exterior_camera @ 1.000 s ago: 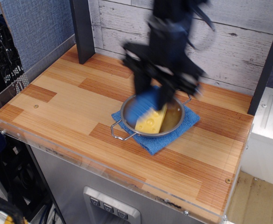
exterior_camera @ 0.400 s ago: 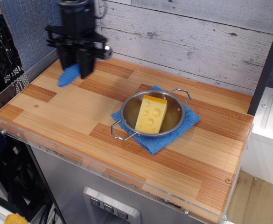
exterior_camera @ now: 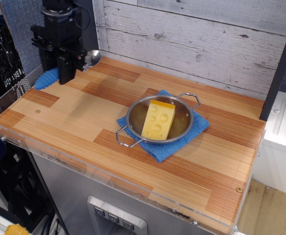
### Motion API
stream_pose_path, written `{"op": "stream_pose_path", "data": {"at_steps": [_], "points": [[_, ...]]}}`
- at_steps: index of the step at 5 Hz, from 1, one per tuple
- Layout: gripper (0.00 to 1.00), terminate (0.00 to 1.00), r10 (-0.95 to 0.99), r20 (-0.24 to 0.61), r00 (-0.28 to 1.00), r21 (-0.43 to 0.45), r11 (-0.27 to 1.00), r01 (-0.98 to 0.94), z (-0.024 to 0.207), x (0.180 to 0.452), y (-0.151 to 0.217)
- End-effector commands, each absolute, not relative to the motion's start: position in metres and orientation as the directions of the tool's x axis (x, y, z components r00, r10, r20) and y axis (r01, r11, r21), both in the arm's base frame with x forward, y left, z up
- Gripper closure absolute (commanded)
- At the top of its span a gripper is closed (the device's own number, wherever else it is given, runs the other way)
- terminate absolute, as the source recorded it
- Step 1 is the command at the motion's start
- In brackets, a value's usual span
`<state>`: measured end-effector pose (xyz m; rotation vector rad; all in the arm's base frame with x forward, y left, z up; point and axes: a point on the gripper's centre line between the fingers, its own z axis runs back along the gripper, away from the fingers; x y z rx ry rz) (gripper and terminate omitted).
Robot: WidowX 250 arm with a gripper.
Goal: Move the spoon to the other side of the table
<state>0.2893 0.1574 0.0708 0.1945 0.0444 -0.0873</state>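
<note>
One spoon (exterior_camera: 67,68), blue ribbed handle w/ shiny silver bowl, clamped in gripper (exterior_camera: 64,66) above table (exterior_camera: 74,112)

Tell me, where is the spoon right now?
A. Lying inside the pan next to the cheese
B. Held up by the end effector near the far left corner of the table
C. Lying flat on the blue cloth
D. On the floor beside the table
B: the end effector grips the spoon near the table's far left corner, blue handle on one side, silver bowl on the other.
</note>
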Motion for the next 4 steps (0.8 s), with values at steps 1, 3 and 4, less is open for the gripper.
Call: {"op": "stream_pose_path", "data": {"at_steps": [1,3,4], "points": [[1.00,0.00,-0.043,-0.033,0.999,0.216,0.975,0.049,0.071,0.277,0.186],[1.00,0.00,0.042,-0.044,0.998,0.129,0.991,-0.036,0.044,0.264,0.223],[1.00,0.00,0.064,-0.067,0.996,0.107,0.993,-0.056,0.031,0.262,0.226]]}}
